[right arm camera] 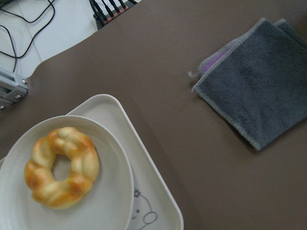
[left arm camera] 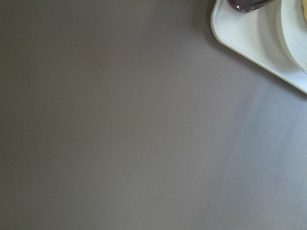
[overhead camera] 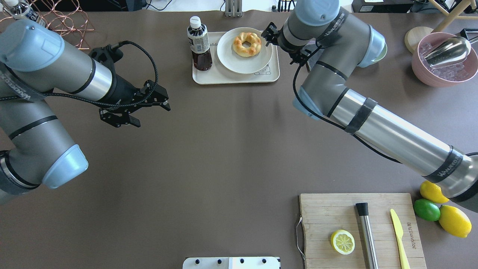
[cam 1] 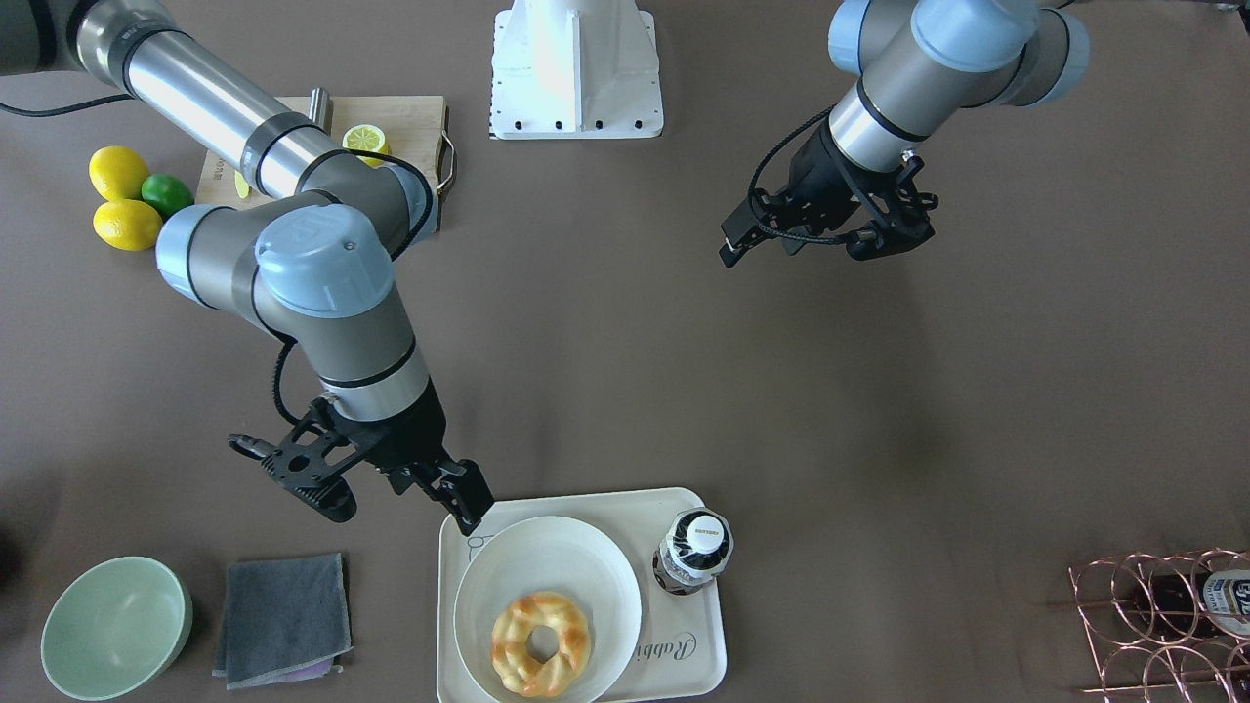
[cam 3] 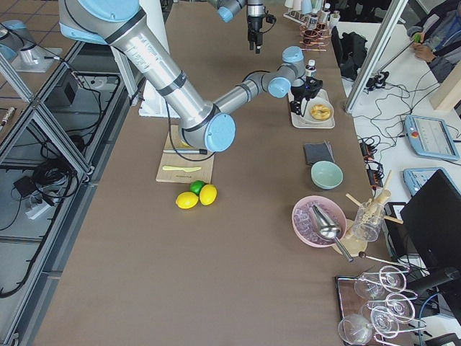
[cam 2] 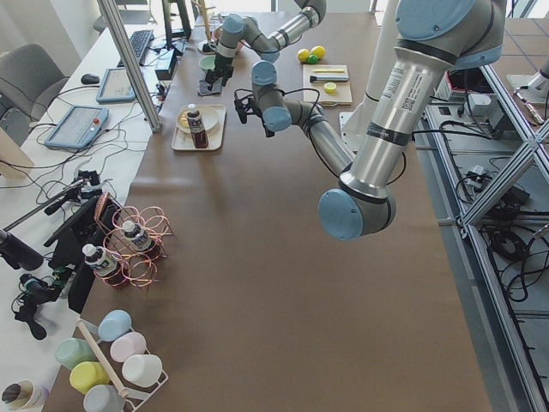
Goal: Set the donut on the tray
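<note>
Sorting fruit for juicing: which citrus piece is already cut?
The lemon half on the cutting board, cut face up; the lemons and lime beside the board are whole.

Donut [cam 1: 540, 643] on plate [cam 1: 547, 557] on tray [cam 1: 701, 625] (bottle [cam 1: 693, 552] beside).

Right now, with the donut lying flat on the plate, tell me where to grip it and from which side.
Come from straight above and pinch the ring of the donut, one finger in the hole, one outside. It lies flat in the round white plate, whose raised rim blocks a side approach. Probably take the side away from the bottle, which stands close by.
</note>
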`<action>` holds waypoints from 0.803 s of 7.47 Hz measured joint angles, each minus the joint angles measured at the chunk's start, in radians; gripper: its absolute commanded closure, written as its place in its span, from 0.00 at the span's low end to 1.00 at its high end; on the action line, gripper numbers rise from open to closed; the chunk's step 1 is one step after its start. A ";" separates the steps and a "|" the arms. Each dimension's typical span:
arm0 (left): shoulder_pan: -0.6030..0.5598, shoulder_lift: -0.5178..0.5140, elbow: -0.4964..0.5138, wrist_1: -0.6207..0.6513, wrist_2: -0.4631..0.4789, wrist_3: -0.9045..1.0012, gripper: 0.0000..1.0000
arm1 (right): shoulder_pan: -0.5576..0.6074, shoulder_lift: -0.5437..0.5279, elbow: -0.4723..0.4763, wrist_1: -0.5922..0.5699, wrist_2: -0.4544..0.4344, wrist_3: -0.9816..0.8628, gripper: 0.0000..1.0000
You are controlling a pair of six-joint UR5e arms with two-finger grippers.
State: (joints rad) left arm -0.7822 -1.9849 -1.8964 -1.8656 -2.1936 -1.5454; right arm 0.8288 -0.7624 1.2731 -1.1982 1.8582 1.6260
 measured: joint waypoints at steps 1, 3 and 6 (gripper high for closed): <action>-0.038 0.011 -0.029 0.087 -0.002 0.130 0.03 | 0.059 -0.073 0.042 -0.025 0.103 -0.191 0.00; -0.158 0.024 -0.107 0.384 -0.003 0.534 0.03 | 0.170 -0.281 0.170 -0.039 0.261 -0.525 0.00; -0.368 0.127 -0.141 0.607 -0.005 1.101 0.03 | 0.327 -0.587 0.425 -0.124 0.401 -0.893 0.00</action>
State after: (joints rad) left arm -1.1504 -1.8583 -2.0378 -1.2585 -2.1985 -0.4449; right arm 1.1553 -1.3491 1.6984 -1.3222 2.2592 0.7335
